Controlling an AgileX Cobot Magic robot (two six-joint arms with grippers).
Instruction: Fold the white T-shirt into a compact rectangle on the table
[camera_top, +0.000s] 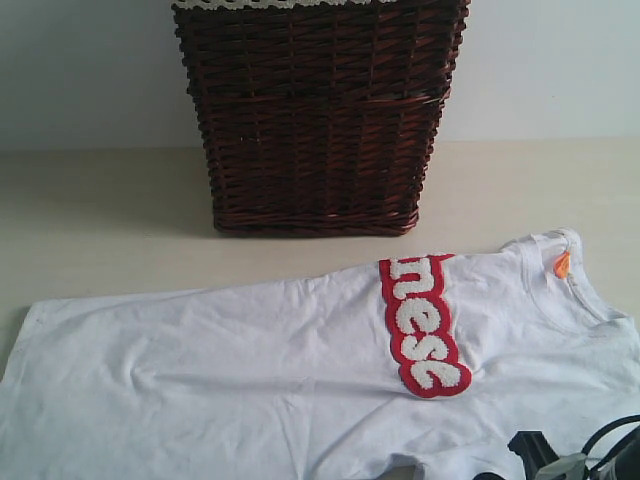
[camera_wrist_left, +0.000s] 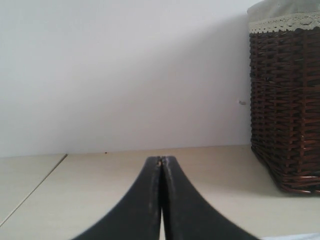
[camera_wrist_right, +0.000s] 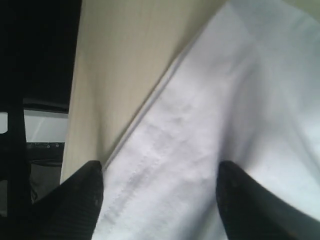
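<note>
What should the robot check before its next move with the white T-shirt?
1. Right gripper open: ok, its jaws stand apart at the hemmed edge of the white T-shirt.
2. Left gripper ready to grab: not ok, it is shut and empty, over bare table.
3. Shirt lying on the table: ok, spread out with a few wrinkles.
4. Basket out of the way: ok, it stands behind the shirt, not touching it.
5. Fold finished: not ok, the shirt is long and wide, not a compact rectangle yet.

On the table (camera_top: 100, 215), across the front: T-shirt (camera_top: 250, 370) laid sideways, collar (camera_top: 533, 280) at the right end. Behind it, apart, near the middle: wicker basket (camera_top: 315, 120), upright, wall (camera_top: 90, 70) behind.
</note>
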